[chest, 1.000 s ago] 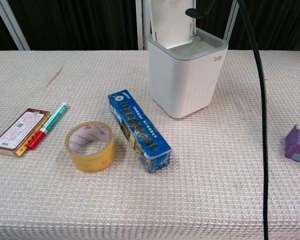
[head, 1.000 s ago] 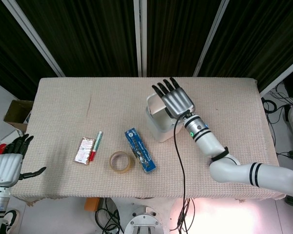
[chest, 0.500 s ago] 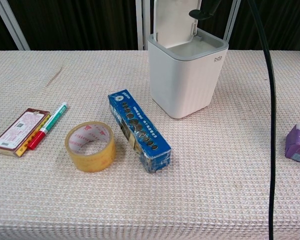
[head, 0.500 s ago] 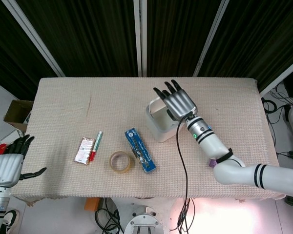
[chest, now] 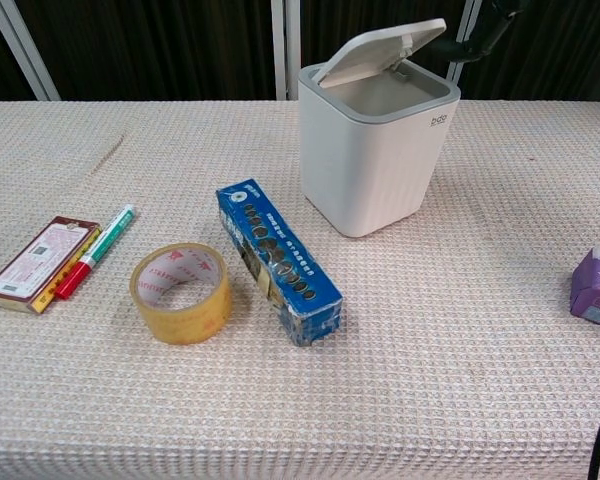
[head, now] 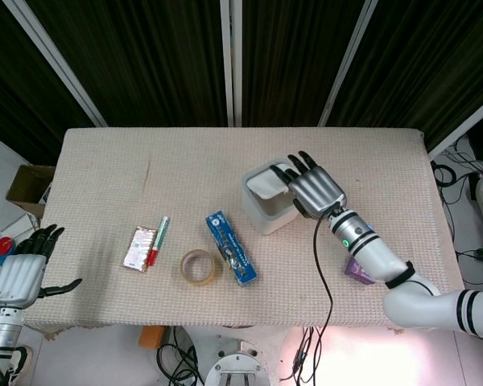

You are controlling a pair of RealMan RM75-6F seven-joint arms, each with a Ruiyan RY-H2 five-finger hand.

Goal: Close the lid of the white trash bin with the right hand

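Note:
The white trash bin stands at the table's middle, seen from above as bin. Its lid is tilted partway down, hinged at the left, with a gap still showing above the grey rim. My right hand lies over the bin's right side with fingers stretched out, fingertips at the lid's raised edge. It holds nothing. My left hand hangs off the table's left edge, fingers apart and empty.
A blue box, a tape roll, a marker and a red card pack lie left of the bin. A purple box sits at the right. A black cable trails from the right arm.
The lid has swung from upright to partway down. My right hand moved right and lower, following the lid. The left hand shifted slightly.

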